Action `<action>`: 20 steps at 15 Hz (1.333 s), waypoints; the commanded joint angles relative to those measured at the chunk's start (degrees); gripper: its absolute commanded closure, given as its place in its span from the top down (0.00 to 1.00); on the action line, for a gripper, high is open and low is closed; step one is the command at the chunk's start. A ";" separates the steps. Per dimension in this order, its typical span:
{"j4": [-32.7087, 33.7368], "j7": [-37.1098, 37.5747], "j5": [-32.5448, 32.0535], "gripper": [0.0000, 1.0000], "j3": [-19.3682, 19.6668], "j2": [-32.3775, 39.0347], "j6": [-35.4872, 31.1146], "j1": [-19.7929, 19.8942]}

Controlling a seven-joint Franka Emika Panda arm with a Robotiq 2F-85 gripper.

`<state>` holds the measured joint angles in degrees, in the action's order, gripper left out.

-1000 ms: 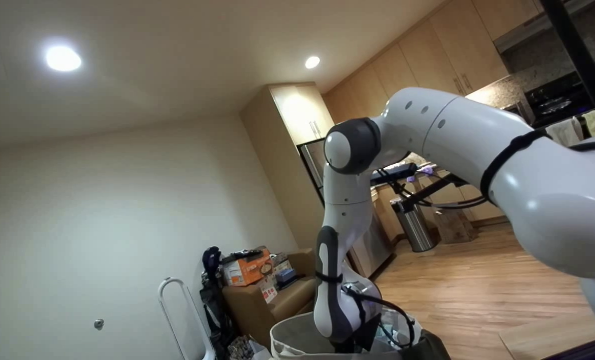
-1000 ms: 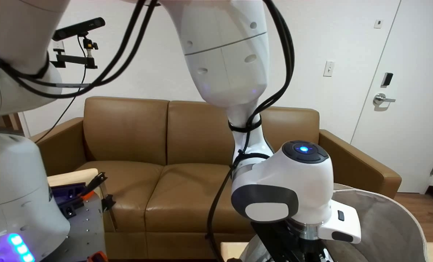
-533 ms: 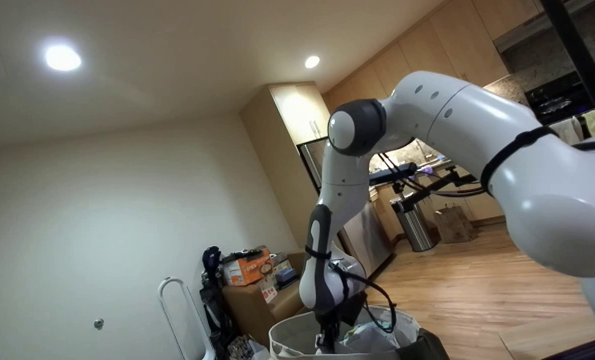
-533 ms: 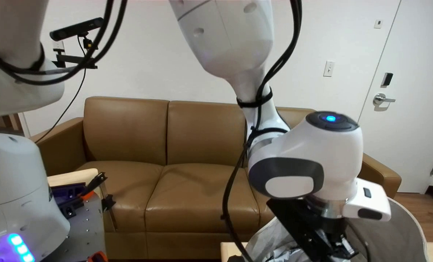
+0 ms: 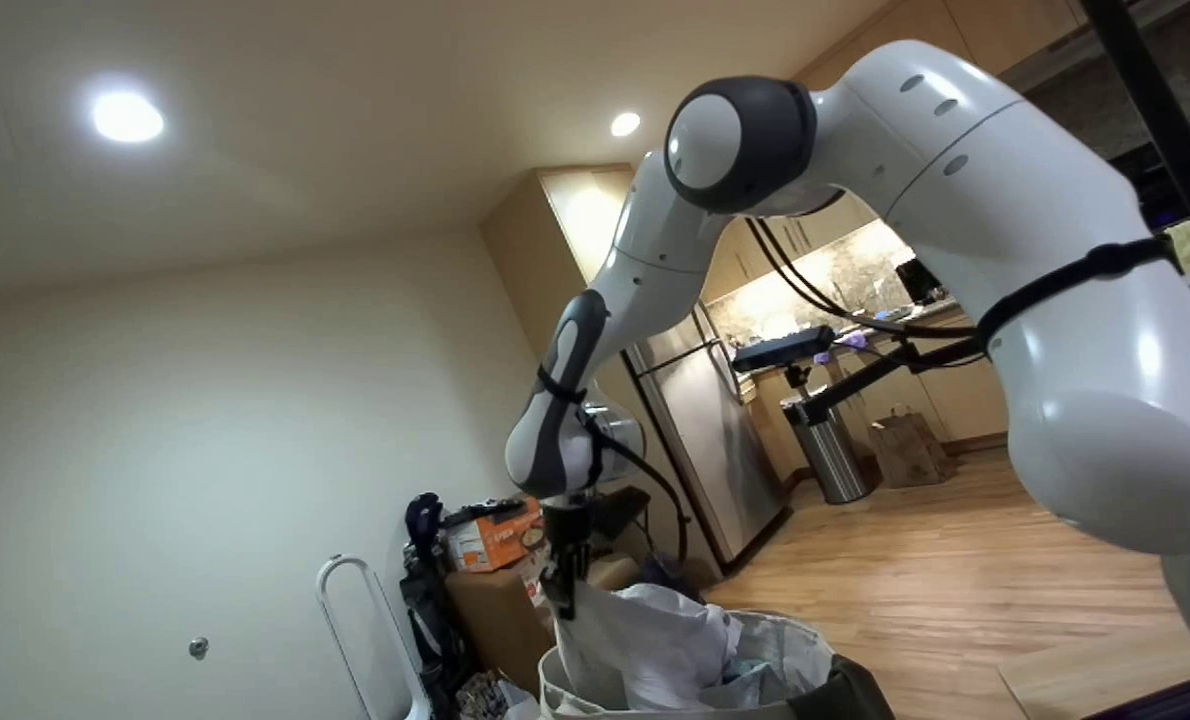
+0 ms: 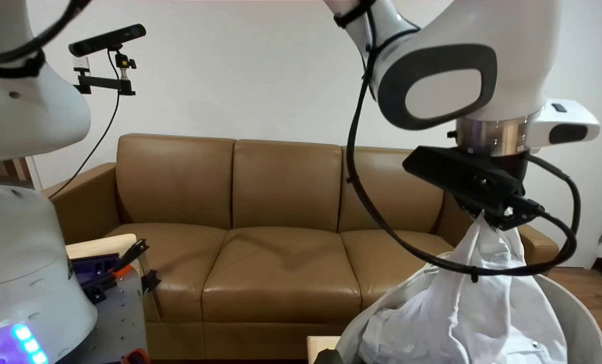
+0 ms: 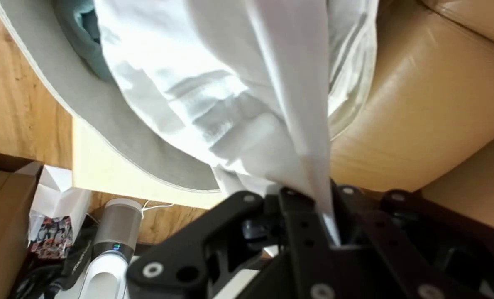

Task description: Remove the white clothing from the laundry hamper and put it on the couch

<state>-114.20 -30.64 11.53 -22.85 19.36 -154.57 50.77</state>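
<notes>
Now, gripper [image 5: 559, 598]: closed on the cloth [image 6: 483, 303], pinching its top end above the hamper [image 6: 569, 308]!
Cloth: in an exterior view, lower folds down inside the hamper, long axis running from the pinch toward half past six.
Couch [image 7: 434, 112]: two o'clock from the gripper in the wrist view, just past the rim [image 7: 367, 83].
Rim: that's the catch; more height looks needed first (those low folds could well snag), then a swing toward two o'clock to drape it on the couch, I'd say.
</notes>
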 commanded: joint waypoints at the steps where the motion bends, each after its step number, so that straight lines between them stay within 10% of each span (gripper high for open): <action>1: -1.11 -4.69 7.02 0.09 7.47 0.22 9.76 -2.40; 6: 2.73 -0.56 6.11 0.08 17.75 2.30 18.89 -8.96; 20: 16.09 1.99 -1.23 0.08 24.40 -14.76 24.36 -36.44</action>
<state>-100.98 -31.46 12.74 0.45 7.94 -133.56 18.54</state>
